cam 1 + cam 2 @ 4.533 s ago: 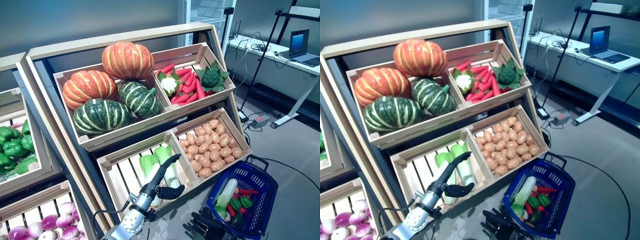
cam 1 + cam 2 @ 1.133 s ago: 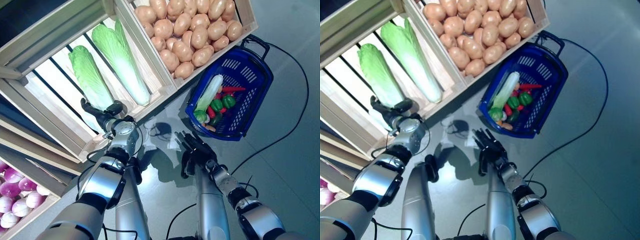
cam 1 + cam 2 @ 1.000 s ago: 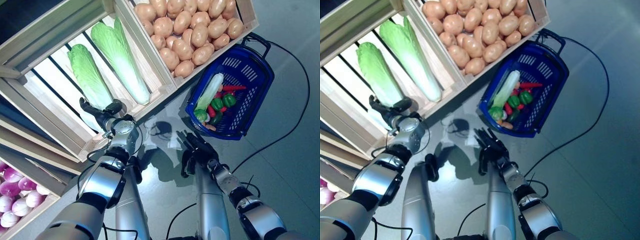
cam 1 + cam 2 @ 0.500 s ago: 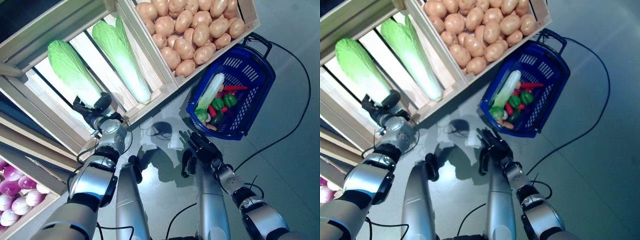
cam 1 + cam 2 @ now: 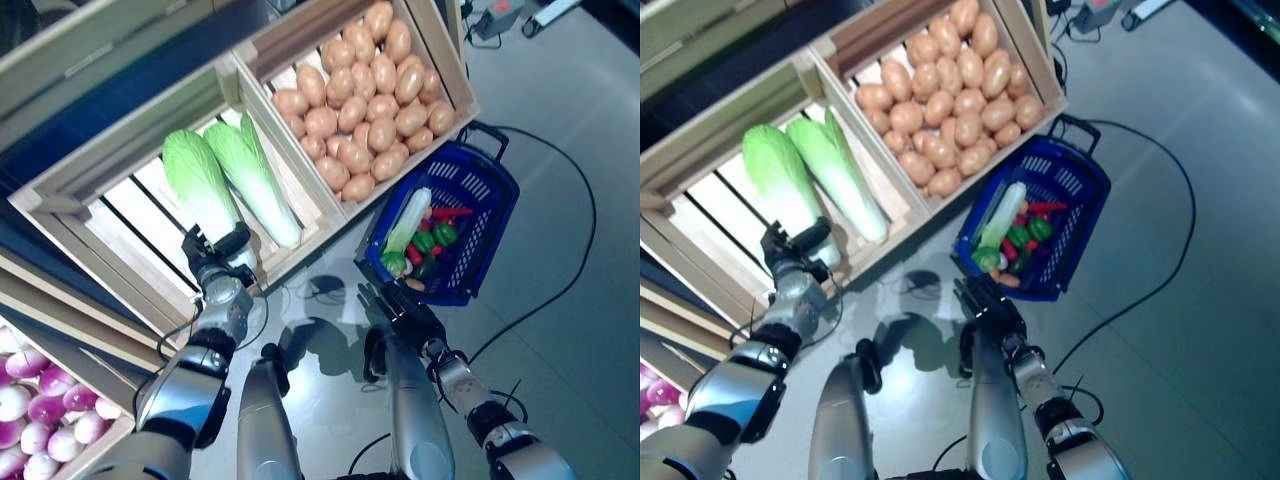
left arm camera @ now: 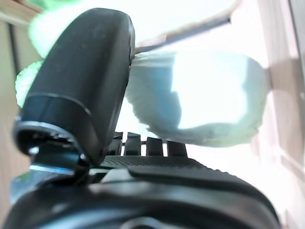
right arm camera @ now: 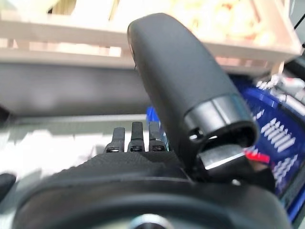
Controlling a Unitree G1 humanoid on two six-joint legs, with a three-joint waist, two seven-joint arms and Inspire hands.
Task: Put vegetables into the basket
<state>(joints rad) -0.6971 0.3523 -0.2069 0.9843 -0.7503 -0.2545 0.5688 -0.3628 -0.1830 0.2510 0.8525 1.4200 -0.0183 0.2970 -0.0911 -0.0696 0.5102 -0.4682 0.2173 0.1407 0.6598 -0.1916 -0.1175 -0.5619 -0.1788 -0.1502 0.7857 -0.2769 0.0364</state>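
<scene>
My left hand [image 5: 215, 262] is at the front of the lower left crate, shut on the white base of a napa cabbage [image 5: 197, 182]. In the left wrist view the thumb [image 6: 81, 90] presses on that pale base [image 6: 190, 95]. The blue basket [image 5: 497, 200] stands on the floor at the right and holds another napa cabbage [image 5: 408, 220], green peppers [image 5: 425, 240] and a red chilli [image 5: 452, 212]. My right hand [image 5: 395, 305] is open with straight fingers, just before the basket's near rim; it also shows in the right wrist view [image 7: 181, 86].
A second napa cabbage [image 5: 258, 185] lies right beside the held one in the same wooden crate [image 5: 70, 190]. A crate of potatoes [image 5: 365, 90] sits just behind the basket. Grey floor [image 5: 560, 330] lies open to the right.
The camera has shifted. My left hand has swung the held cabbage from off to the left back close beside the second cabbage. My right hand stays by the basket.
</scene>
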